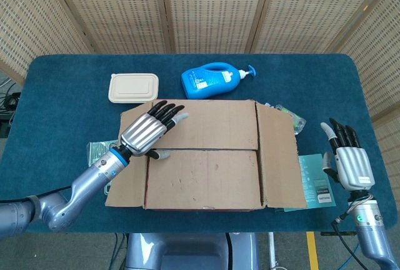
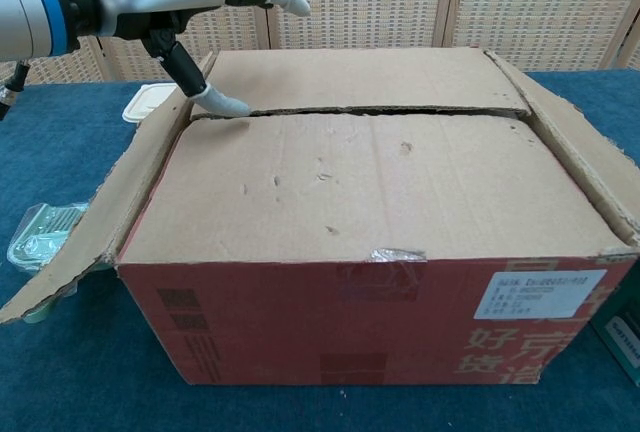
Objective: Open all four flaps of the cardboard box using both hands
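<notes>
Left hand flat, fingers spread, thumb seemingly touching box seam

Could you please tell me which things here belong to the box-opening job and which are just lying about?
Job: brown cardboard box with red sides; left hand above its far flap; right hand beside the box.

Lying about: blue pump bottle; beige lidded food container; teal booklet; clear plastic packet.

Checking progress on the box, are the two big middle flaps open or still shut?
Shut. Both middle flaps lie flat, meeting at the seam; only the side flaps are folded out. The left hand has a fingertip at the seam.
</notes>
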Controlling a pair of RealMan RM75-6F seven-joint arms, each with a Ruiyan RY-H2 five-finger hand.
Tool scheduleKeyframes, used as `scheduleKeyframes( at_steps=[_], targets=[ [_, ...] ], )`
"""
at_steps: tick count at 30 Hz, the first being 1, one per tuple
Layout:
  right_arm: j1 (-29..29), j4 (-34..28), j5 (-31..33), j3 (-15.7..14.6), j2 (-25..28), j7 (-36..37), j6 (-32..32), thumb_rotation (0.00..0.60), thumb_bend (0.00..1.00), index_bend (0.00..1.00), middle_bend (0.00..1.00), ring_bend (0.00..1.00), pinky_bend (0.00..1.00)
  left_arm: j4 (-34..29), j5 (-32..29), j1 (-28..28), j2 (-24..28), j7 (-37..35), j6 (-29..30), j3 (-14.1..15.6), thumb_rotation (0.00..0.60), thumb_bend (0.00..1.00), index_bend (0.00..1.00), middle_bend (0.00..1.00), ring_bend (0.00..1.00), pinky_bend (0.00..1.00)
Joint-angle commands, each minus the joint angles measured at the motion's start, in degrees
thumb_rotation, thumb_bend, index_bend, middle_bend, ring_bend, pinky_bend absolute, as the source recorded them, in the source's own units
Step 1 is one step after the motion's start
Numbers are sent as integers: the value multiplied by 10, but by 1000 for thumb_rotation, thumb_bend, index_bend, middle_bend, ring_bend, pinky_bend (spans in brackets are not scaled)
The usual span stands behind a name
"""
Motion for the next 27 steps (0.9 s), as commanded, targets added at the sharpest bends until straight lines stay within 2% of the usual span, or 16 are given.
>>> scheduleKeyframes(
  at_steps=[1,27],
  targets=[
    [-1,1,0,0,1,3,1,600,775,0,0,0,0,3,-7,-2,-8,10,4,3,497,223,0,0,0,0],
    [-6,4,3,3,6,14,0,600,775,0,0,0,0,52,-34,-8,-54,52,24,6,493,247,0,0,0,0]
  ],
)
